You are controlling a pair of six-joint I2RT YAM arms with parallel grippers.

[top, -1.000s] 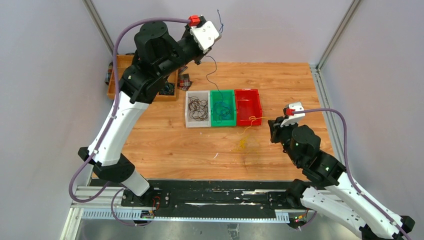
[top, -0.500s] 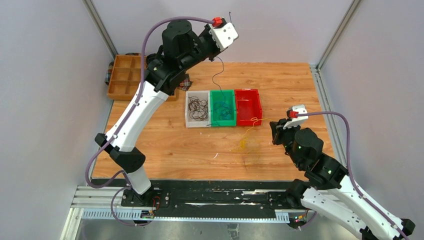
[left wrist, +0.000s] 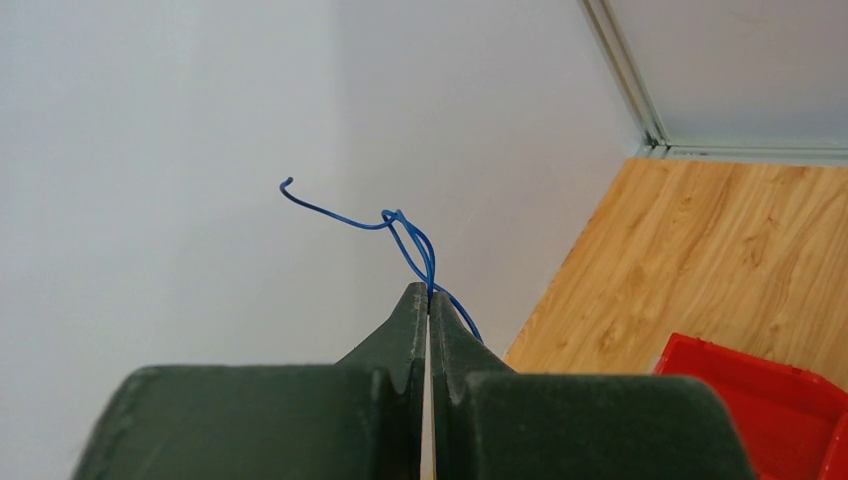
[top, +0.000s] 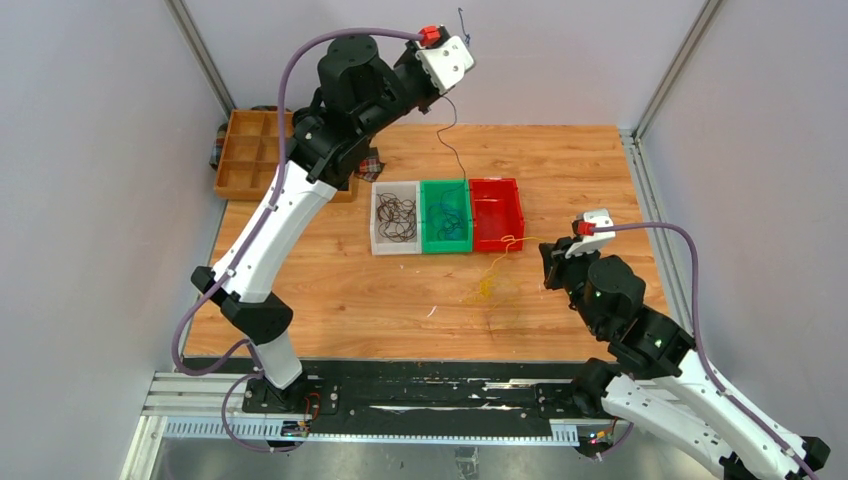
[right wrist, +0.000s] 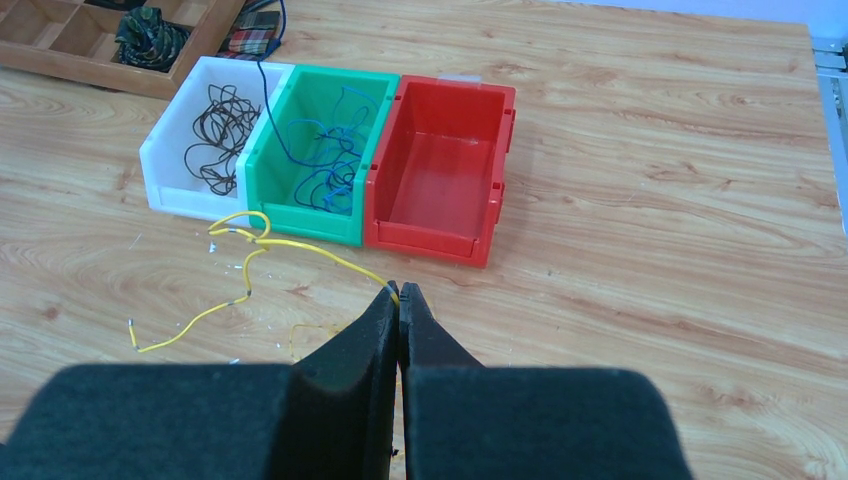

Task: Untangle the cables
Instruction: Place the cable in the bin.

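At far left, wooden organiser (top: 245, 150): sits at the bench (top: 330, 290) corner, apart from the sorting.
High above the bins, left gripper (left wrist: 429, 300): jaws pinched tight on the blue cable (left wrist: 405, 232), raised so the strand hangs free down into the green bin (right wrist: 300, 215), probably to draw it clear of the tangle.
White bin (right wrist: 175, 195): dark brown cables (right wrist: 220, 140) coiled inside.
Green bin: more blue loops, with the raised strand's tail among them.
Red bin (right wrist: 430, 235): no cable inside; likely meant for yellow.
In front of the bins, yellow cable (right wrist: 250, 240): knotted, lying on the bench.
At right, right gripper (right wrist: 399, 295): closed on the yellow cable's end, raised well above the bench.
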